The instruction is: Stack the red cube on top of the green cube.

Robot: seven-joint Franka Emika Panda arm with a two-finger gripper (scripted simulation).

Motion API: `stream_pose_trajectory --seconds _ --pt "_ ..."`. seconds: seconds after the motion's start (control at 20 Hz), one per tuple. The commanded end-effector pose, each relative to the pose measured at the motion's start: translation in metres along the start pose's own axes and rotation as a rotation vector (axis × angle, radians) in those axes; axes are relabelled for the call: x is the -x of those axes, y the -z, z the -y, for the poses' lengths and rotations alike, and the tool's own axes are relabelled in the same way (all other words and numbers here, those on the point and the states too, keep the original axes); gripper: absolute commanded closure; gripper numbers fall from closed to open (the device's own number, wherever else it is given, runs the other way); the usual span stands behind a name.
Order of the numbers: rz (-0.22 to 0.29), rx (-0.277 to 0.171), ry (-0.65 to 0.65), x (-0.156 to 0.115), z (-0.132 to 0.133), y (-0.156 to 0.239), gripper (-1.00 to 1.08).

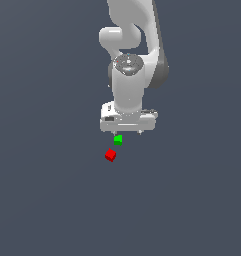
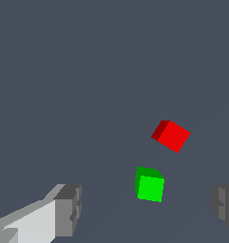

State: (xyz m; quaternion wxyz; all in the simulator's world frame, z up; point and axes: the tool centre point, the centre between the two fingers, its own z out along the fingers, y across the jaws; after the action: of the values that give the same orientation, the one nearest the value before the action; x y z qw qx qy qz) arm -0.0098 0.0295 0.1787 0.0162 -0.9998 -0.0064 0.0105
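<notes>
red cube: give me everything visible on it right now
The red cube is tiny, plain and bright red, with flat matte faces and one side in shadow. It lies on the dark grey floor, turned at an angle to the green cube, near it but with a clear gap. Nothing touches it. The claw is open and holds nothing; the red cube sits beyond its fingers, not between them.

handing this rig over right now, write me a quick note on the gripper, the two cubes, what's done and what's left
Gripper: open, holding nothing, hanging above the cubes.
Red cube: on the floor, turned at an angle, close to the green cube but apart from it.
Green cube: on the floor, roughly between the fingers in the wrist view.
Done: nothing stacked or picked up yet.
Left: move over the red cube, grasp it, lift it, set it on the green one.
</notes>
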Motion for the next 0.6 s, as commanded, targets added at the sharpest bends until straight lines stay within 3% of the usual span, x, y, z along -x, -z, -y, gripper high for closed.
stream_pose_trajectory --seconds 0.0,0.55 --pt "0.000 0.000 0.000 0.000 0.000 0.000 -0.92" --pt "-0.006 0.006 -0.103 -0.007 -0.014 -0.020 -0.92"
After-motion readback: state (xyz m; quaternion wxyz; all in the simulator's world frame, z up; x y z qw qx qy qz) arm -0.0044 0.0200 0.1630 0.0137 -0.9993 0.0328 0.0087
